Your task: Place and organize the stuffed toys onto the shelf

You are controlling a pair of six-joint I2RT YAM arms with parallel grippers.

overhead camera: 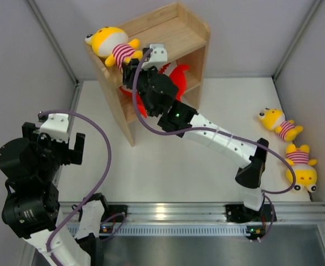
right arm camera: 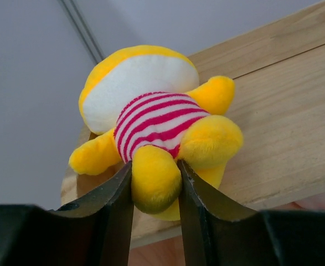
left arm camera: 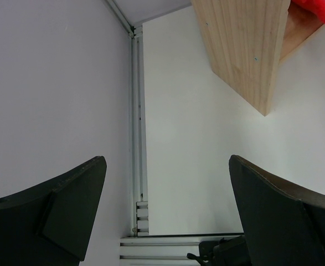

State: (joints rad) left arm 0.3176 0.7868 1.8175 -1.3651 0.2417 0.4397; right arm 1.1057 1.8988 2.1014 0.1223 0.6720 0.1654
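Top view: yellow toy [overhead camera: 113, 46] lies on the shelf [overhead camera: 179, 30] top, far-left corner, head left, legs toward the right claw [overhead camera: 130, 65]. Second yellow toy [overhead camera: 279, 126] and third yellow toy [overhead camera: 302, 166] lie on the table [overhead camera: 195, 166], right.
Left wrist: left claw [left arm camera: 168, 210] apart, empty.
Right wrist: right claw clamped on the yellow toy's leg, body beyond it.

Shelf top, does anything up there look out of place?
The yellow striped-shirt plush lies at the shelf's left corner, head seemingly hanging past the edge, one leg pinched in the right hand.
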